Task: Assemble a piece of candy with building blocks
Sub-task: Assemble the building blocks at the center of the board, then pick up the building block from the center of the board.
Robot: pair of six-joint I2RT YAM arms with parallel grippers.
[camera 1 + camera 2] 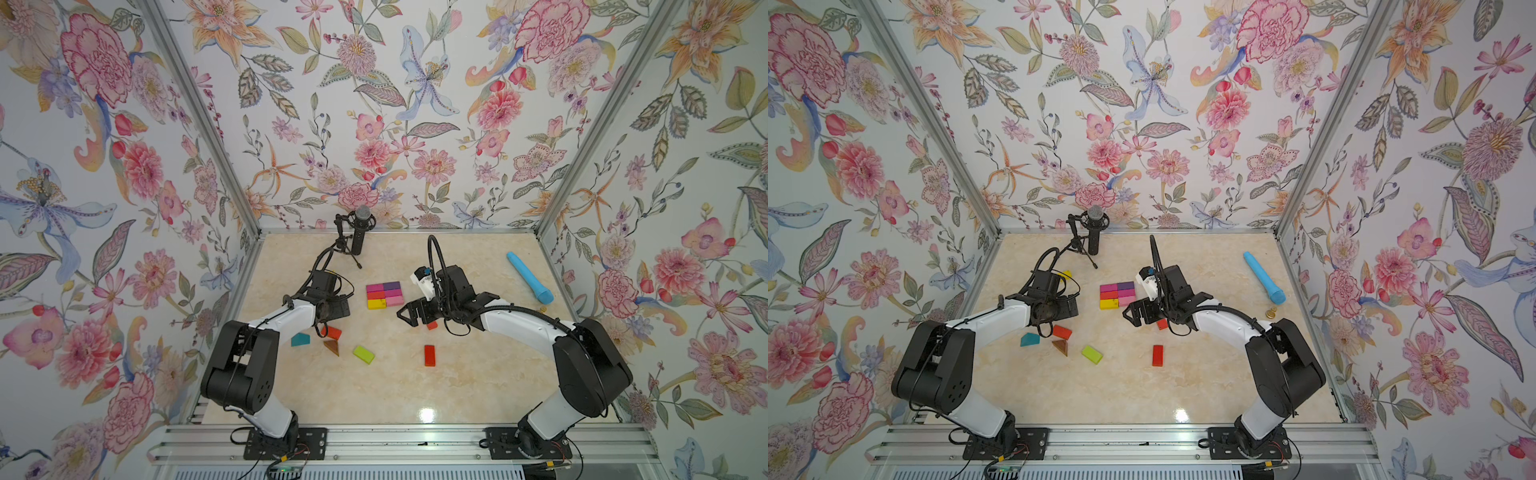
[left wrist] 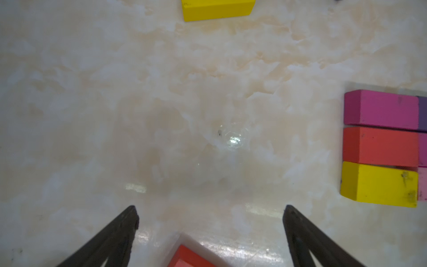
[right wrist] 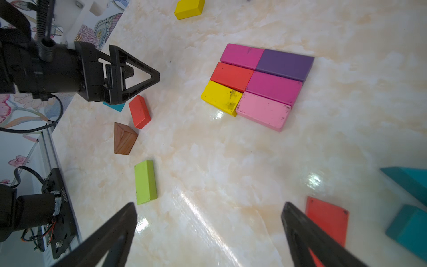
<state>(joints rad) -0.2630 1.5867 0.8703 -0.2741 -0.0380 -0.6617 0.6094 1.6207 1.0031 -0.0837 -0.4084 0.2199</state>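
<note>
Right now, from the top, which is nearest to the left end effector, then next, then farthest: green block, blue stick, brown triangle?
In a top view:
1. Brown triangle, close by the left end effector, on the robot's base side.
2. Green block, slightly farther, toward the middle.
3. Blue stick, far off on the right side.

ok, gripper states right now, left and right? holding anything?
Left gripper: jaws open, holding nothing.
Right gripper: jaws open, holding nothing.
</note>
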